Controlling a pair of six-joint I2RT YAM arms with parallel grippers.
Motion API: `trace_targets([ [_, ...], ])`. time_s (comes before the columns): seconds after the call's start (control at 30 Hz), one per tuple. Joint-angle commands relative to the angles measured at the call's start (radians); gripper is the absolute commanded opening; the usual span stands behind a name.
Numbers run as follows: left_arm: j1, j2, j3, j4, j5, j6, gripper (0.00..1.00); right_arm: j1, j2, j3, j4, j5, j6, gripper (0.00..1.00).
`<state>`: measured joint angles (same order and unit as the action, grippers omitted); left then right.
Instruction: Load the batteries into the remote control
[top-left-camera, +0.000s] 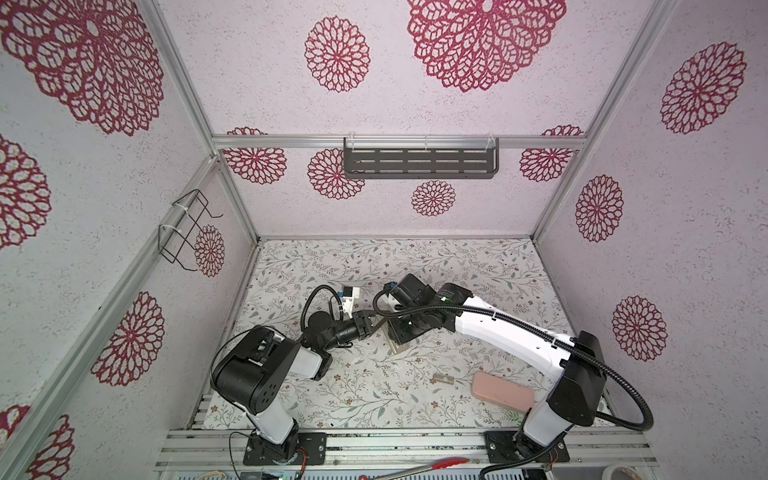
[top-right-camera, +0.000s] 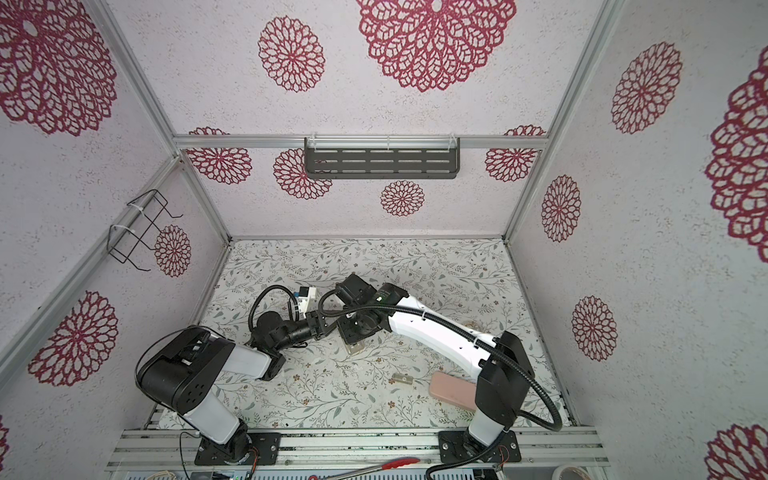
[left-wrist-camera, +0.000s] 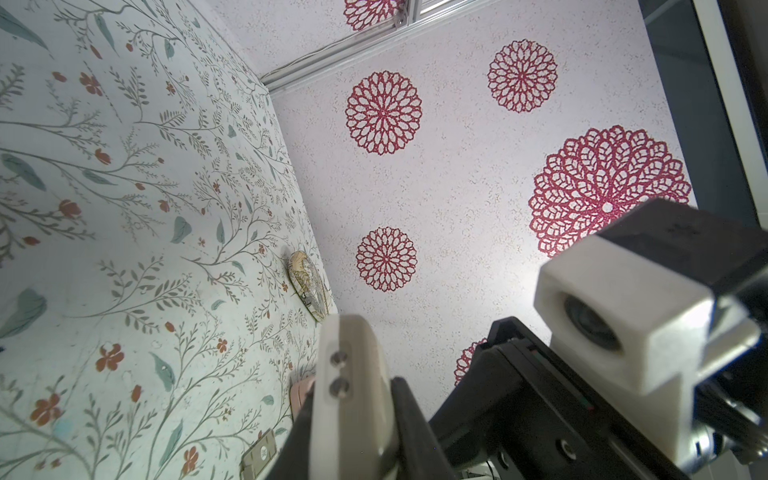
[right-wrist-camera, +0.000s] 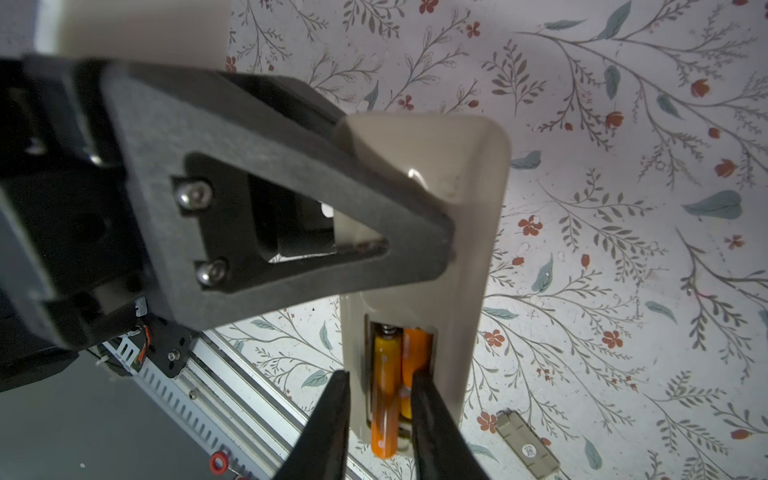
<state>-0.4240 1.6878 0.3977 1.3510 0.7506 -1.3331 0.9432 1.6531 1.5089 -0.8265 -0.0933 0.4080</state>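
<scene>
A: How many things do you count here?

B: Two batteries (right-wrist-camera: 384, 386), one remote control (right-wrist-camera: 469, 199), one small beige cover piece (right-wrist-camera: 525, 446) and one pink pad (top-left-camera: 503, 392). There are also two arms.

A: Where are the batteries?

B: Both lie side by side, lengthwise, in the open compartment (right-wrist-camera: 367, 365) of the remote control, which has its plain back up.

A: And the left gripper (top-left-camera: 376, 323)?

B: It is clamped on the remote control, at the end away from the compartment. One black finger (right-wrist-camera: 291, 199) lies across the back. The remote control is held up above the floral mat (top-left-camera: 374, 399).

A: The right gripper (right-wrist-camera: 381, 399)?

B: It points down at the compartment with its two tips a little apart. It has hold of nothing. One tip hides part of one battery.

A: What about edges and room?

B: In both top views the remote control is near the middle of the mat, well apart from every wall, and bare mat shows around it. The cover piece lies near the compartment end without touching it. The pink pad lies near the front edge, beside the right arm, well apart from the remote control. The two grippers are close together.
</scene>
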Motion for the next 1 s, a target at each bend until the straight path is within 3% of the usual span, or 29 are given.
trace_targets([
  [0.0,0.002,0.021,0.018,0.071,0.033,-0.018,0.00,-0.011,-0.025,0.030,-0.024,0.031,-0.024,0.31],
  [0.27,0.001,0.035,0.020,0.070,0.045,-0.025,0.00,0.003,-0.095,0.045,-0.060,0.081,-0.108,0.32],
  [0.43,0.001,0.033,0.019,0.069,0.049,-0.034,0.00,0.047,-0.174,-0.013,-0.070,0.105,-0.263,0.31],
  [0.67,0.000,0.033,0.023,0.070,0.055,-0.044,0.00,0.121,-0.333,-0.166,0.115,0.070,-0.463,0.33],
  [0.97,-0.019,0.023,0.024,0.071,0.074,-0.045,0.00,0.164,-0.321,-0.173,0.084,0.131,-0.664,0.35],
])
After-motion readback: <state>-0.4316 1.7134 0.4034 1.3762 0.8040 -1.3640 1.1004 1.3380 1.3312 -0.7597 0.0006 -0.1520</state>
